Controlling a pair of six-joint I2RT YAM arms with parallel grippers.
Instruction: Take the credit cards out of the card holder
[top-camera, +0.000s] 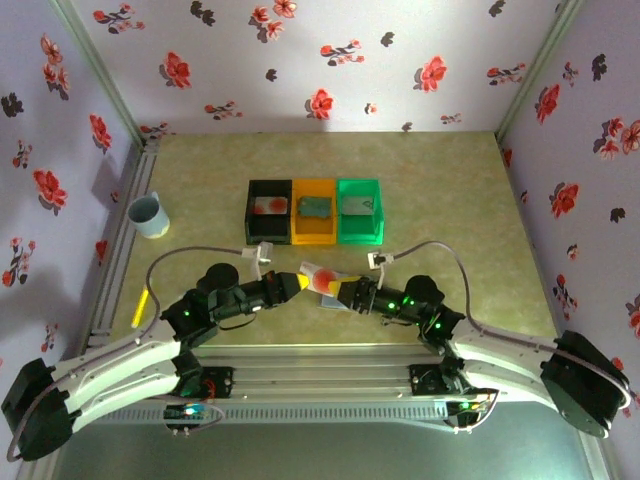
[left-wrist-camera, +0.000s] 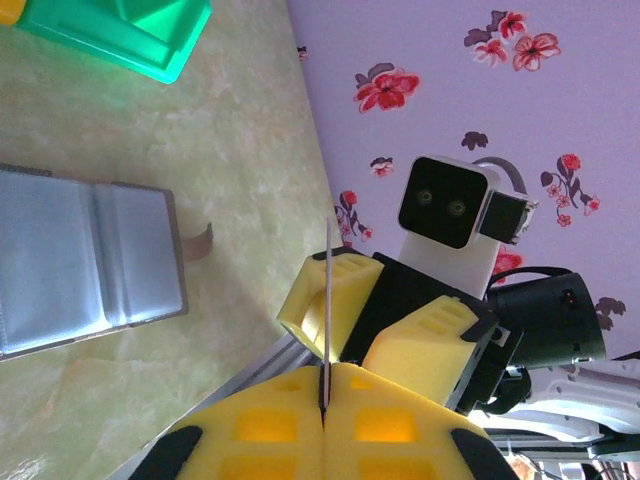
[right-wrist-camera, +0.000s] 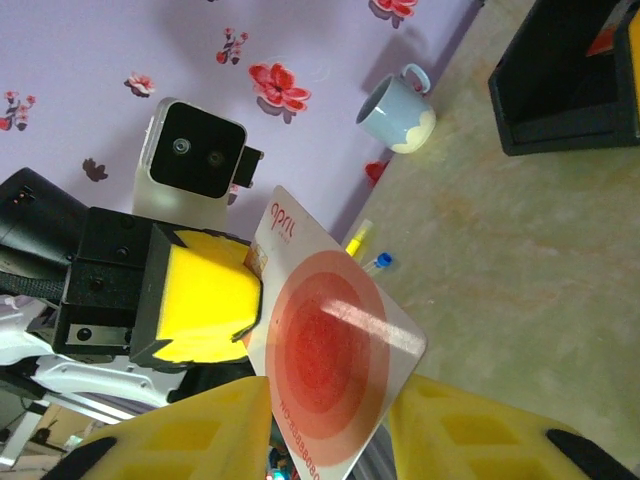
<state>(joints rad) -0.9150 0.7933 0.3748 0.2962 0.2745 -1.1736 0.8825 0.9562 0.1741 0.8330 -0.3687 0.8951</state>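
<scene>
My left jaws clamp the thin white card with a red disc (right-wrist-camera: 330, 345); right jaws apart, straddling it. Flat blue-grey card holder (left-wrist-camera: 90, 260) lies open on the table (left-wrist-camera: 240, 130).

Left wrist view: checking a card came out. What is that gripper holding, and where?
The left gripper pinches a credit card, white with a red circle, by one edge, clear of the card holder.
</scene>
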